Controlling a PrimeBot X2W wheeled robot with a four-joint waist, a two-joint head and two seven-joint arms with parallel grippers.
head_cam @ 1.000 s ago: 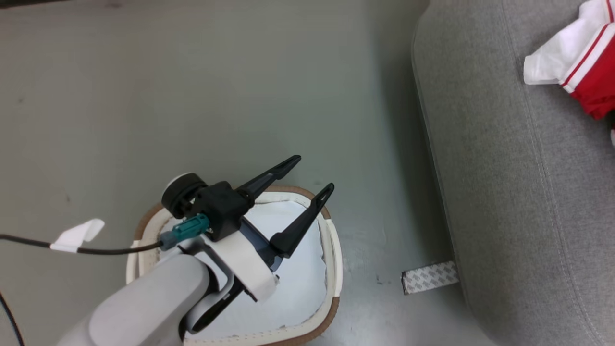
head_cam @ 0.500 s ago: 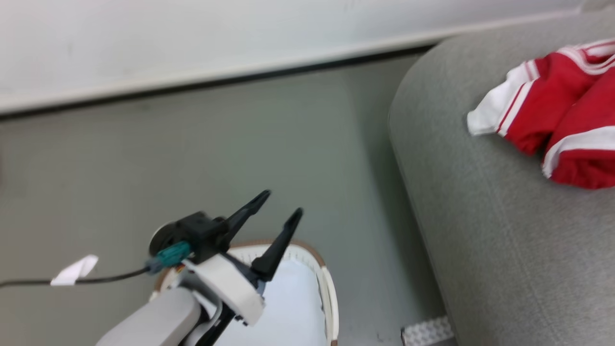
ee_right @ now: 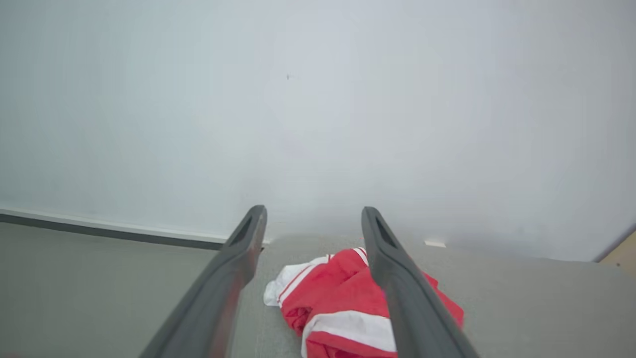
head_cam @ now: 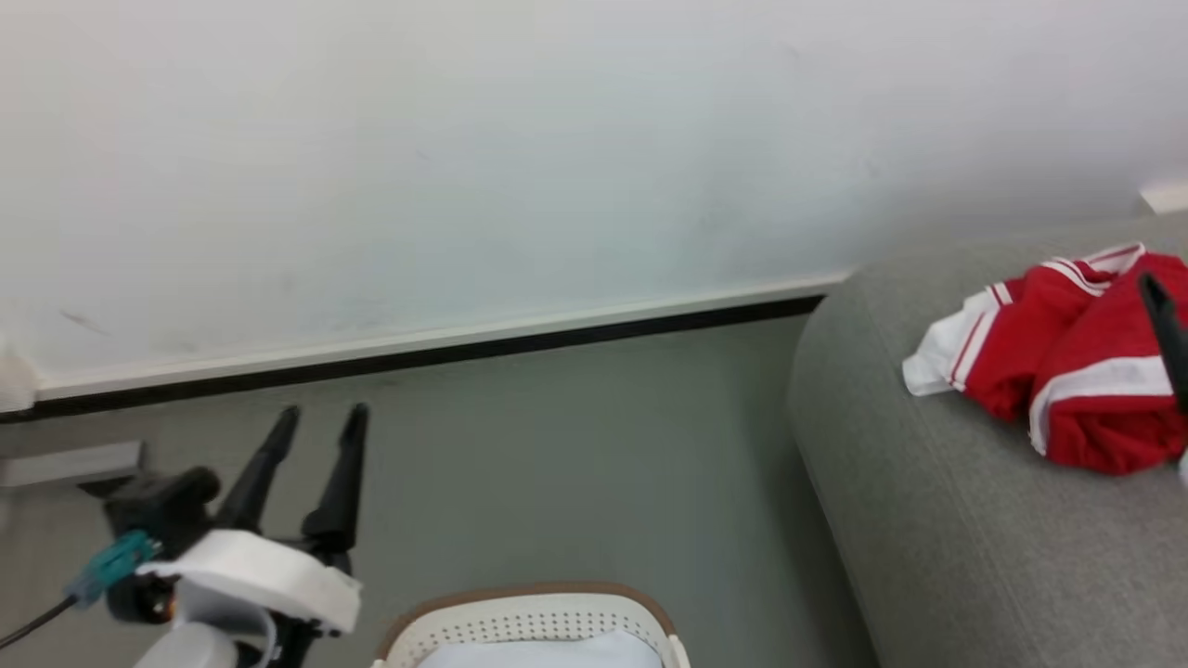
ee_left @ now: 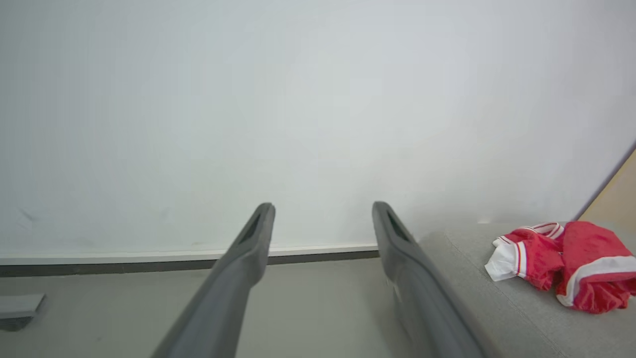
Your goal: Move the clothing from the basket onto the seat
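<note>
Beyond the parted right jaws, clothing (ee_right: 338,293)

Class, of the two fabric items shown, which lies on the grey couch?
The red clothing with white stripes, crumpled on the seat; the other, a plain white cloth, sits inside the basket.

1. A plain white wall (head_cam: 557,158), evenly lit, with no strong shadows.
2. At its foot, a white skirting board (head_cam: 445,336) with a dark strip just under it.
3. The floor (head_cam: 575,464) is smooth grey-green (slightly glossy).
4. A tan panel (ee_left: 621,194) stands at the right edge of the left wrist view.
</note>
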